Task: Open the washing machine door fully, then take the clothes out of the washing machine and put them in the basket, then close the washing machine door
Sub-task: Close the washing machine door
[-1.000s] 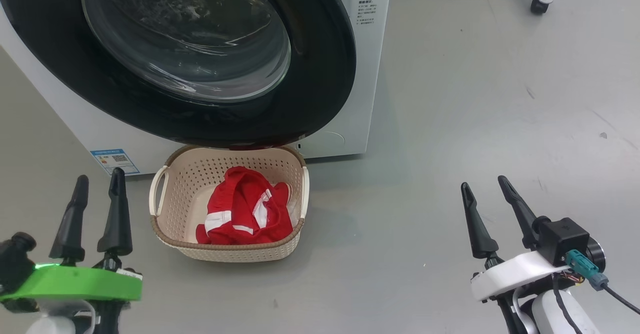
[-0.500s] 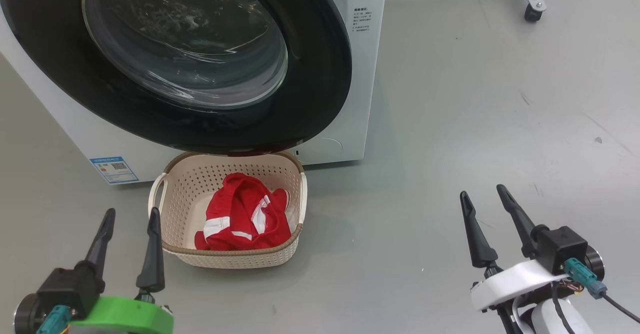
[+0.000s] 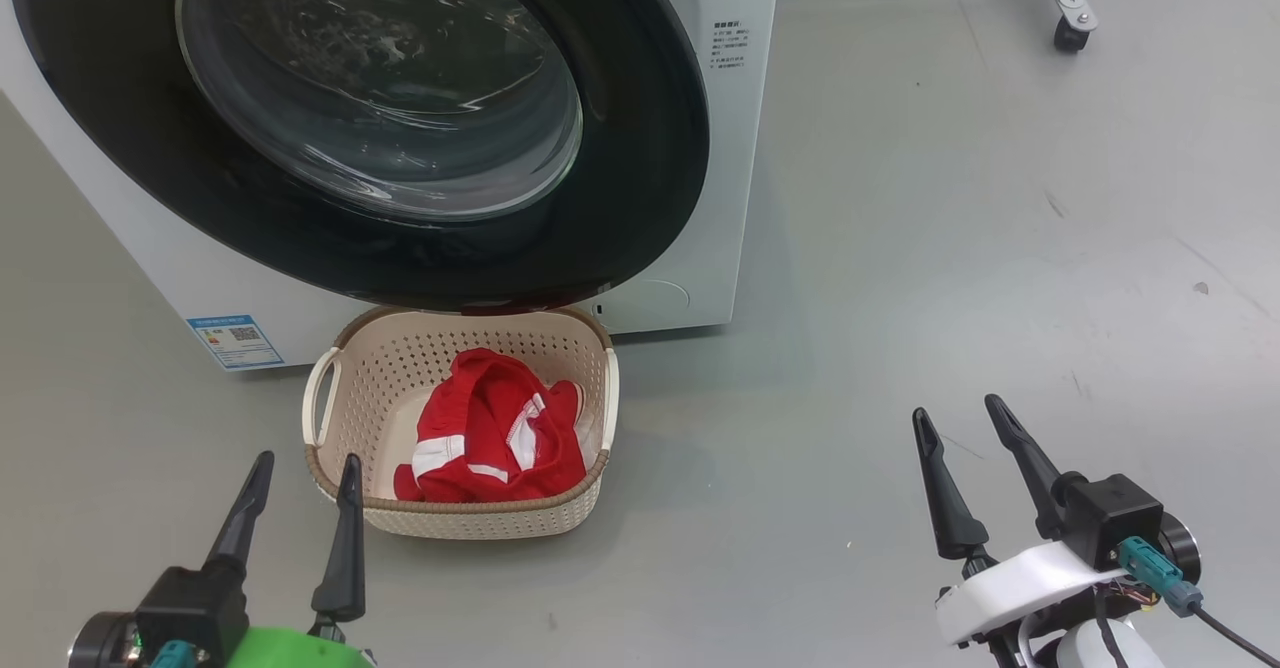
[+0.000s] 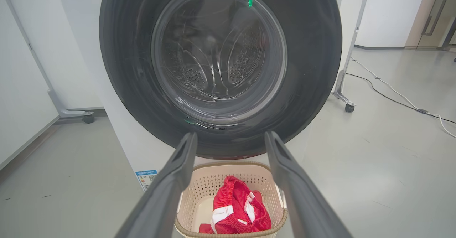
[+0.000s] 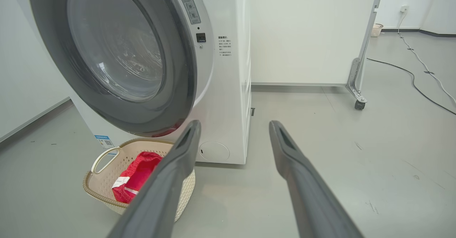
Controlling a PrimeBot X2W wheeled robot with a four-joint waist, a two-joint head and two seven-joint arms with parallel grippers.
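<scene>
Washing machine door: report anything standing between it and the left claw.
Only the basket, holding the clothes, stands on the floor between the left claw and the washing machine door, under its lower edge.

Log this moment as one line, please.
door ajar | clothes in basket | left hand open, empty | right hand open, empty

Washing machine door (image 3: 640, 148) cut off at top, left edges of my head view. Sticker text (image 3: 730, 45), blue label (image 3: 233, 341) too small to read. One finger of my right gripper (image 5: 234, 124) hides part of basket (image 5: 103, 191).
</scene>
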